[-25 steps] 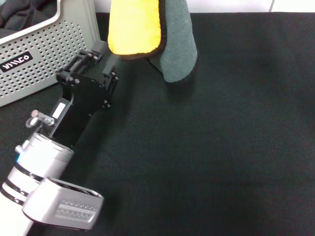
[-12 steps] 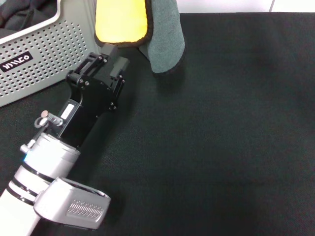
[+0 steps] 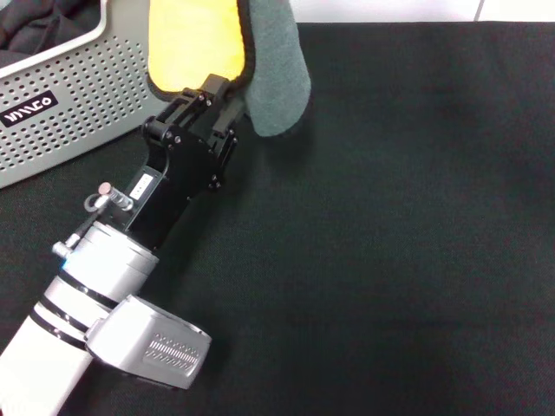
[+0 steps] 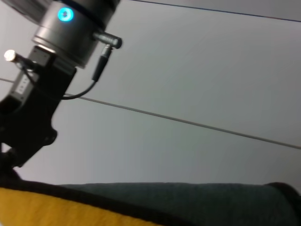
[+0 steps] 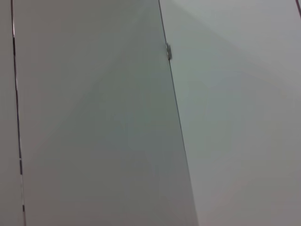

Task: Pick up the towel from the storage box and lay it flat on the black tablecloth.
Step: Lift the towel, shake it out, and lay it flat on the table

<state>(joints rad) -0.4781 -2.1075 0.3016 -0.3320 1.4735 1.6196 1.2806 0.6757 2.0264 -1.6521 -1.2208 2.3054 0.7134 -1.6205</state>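
At the far left of the black tablecloth [image 3: 381, 243], the towel [image 3: 225, 61] hangs in the air, its top cut off by the upper edge of the head view. Whatever carries it from above is out of sight. The left wrist view shows another arm's dark wrist with a lit blue ring beside the cloth, so my guess is that the right arm holds it, but its grip cannot be seen.

The left gripper [image 3: 217, 91] reaches up from the near left, its black fingertips right at the towel's lower yellow edge. They have not closed on the hem; whether they touch it I cannot tell, since the fingers blend into the black binding. Most likely it is there to take a lower corner, so the cloth can be spread between two holds rather than dropped in a heap.

The towel hangs with its long axis roughly upright, folded lengthwise: the yellow face shows on the left half, the grey-green face on the right, and the black-bound lower edge points down toward the tablecloth. The grey-green lobe hangs a little lower than the yellow one.

The storage box [image 3: 78, 104] stands at the far left, just beside the gripper, with some dark cloth [image 3: 35, 22] left inside. The towel is out of the box but not yet lying flat.
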